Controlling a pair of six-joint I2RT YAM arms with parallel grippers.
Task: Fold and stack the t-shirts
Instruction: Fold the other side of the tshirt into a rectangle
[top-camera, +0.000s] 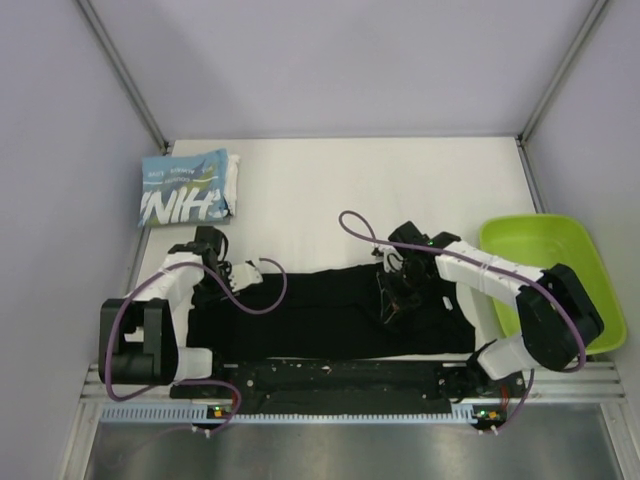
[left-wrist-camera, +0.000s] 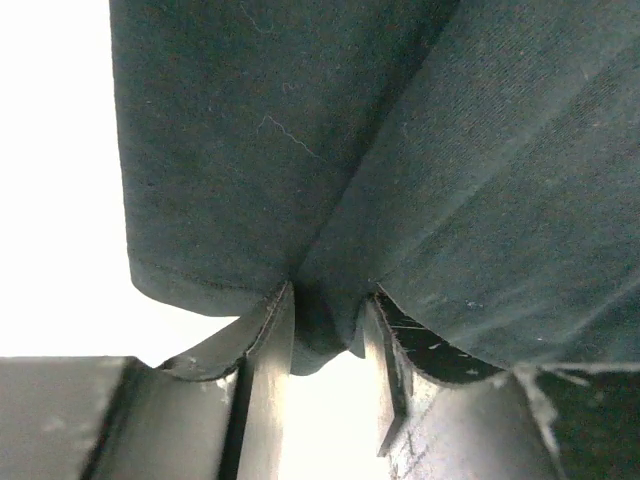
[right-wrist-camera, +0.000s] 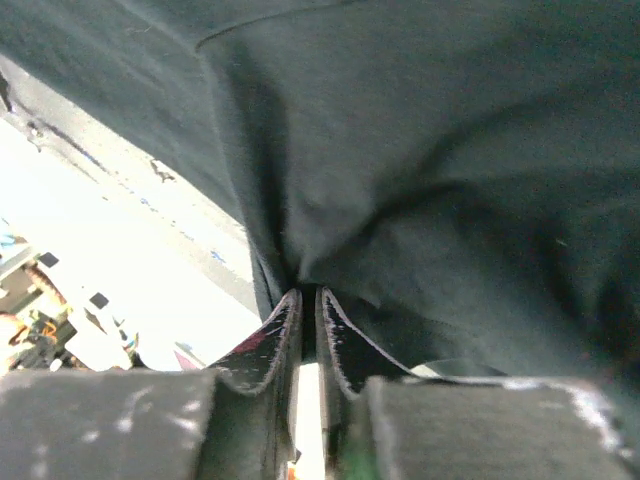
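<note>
The black t-shirt (top-camera: 330, 315) lies spread on the surface (top-camera: 350, 190) just left of the lime-green tray (top-camera: 530, 222). The folded light blue t-shirt (top-camera: 187, 188) sits well left of the tray, farther back. The left end effector (left-wrist-camera: 325, 350) is opening at a hem fold, and the right end effector (right-wrist-camera: 308, 330) is pinched almost together on bunched cloth. The cloth looks light and limp, so it will likely sag, and edges or corners suit gripping best. Only the right wrist view shows the pinch, and only the top view shows both shirts.

A: Is the overhead view evenly lit?
B: Yes, soft and bright, faint shadows only.
A: And the wrist views?
B: Table (left-wrist-camera: 60, 200) glares white (left especially); black shirt (left-wrist-camera: 420, 150) dim, bottom edge blurred.
</note>
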